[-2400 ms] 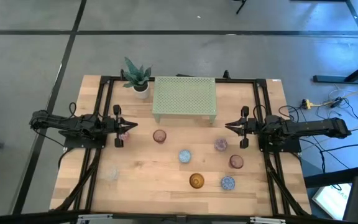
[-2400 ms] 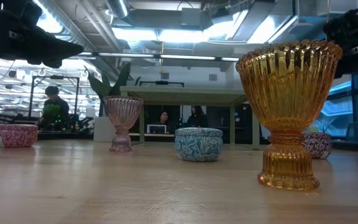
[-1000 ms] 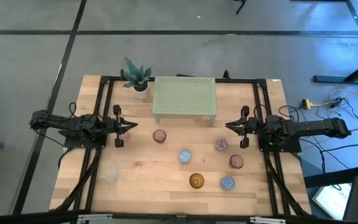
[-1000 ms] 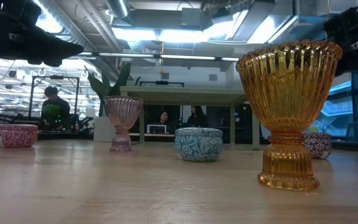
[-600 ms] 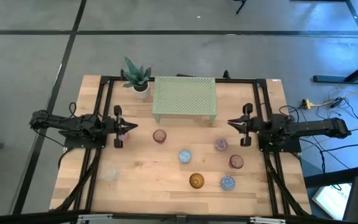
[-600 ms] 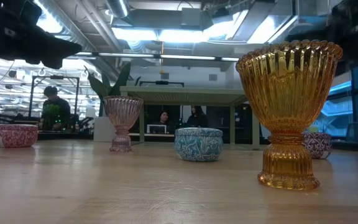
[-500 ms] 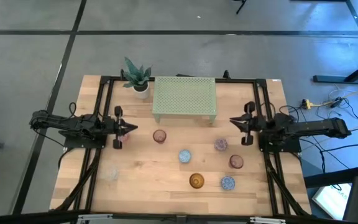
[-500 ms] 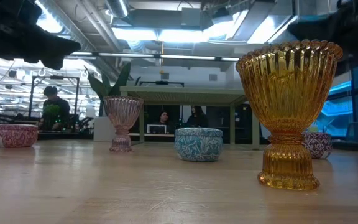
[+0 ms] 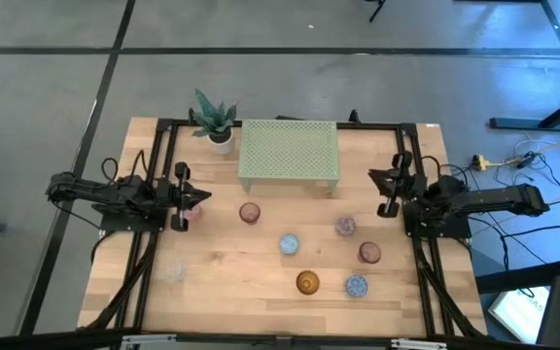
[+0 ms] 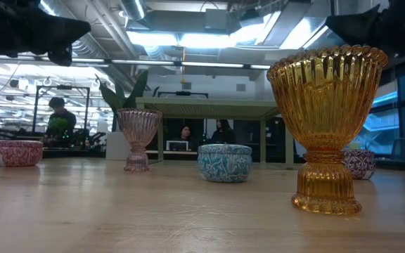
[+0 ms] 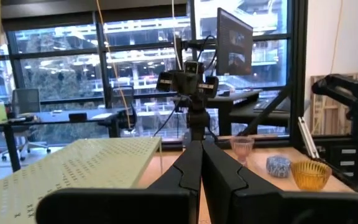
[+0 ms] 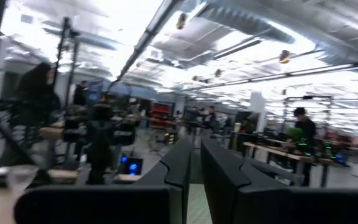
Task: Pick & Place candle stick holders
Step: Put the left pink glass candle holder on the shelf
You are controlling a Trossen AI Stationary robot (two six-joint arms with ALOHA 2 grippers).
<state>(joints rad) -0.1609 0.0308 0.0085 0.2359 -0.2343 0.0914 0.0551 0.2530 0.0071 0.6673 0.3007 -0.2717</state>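
Both arms reach inward, each gripper closed.

We found no text, label, brand, number or sign that we could read in any view.
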